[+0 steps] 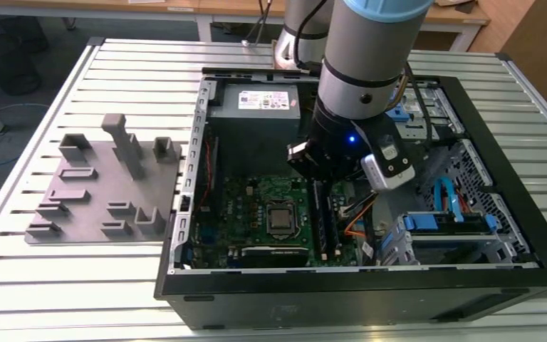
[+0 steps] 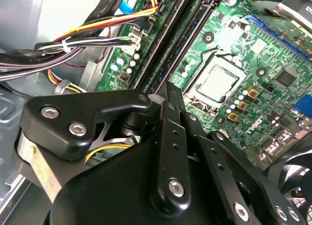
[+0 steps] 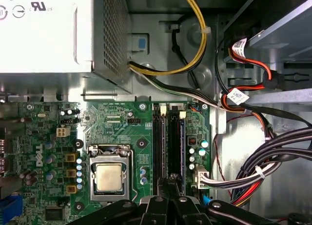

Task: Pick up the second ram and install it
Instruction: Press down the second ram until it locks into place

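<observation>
i'm seeing the gripper [image 3: 171, 188] sitting closed over the second ram [image 3: 172, 152] in its slot, beside the processor chip [image 3: 109, 177] on the motherboard [image 3: 141, 156]; fingers [image 2: 168, 117] holding nothing

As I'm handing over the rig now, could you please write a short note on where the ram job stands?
The gripper is low inside the case, over the memory slots beside the processor.
The second ram appears to stand in the slots under the gripper.
Done: ram picked up and brought to the slots.
Left: I cannot tell whether it is fully seated, so check that.
</observation>
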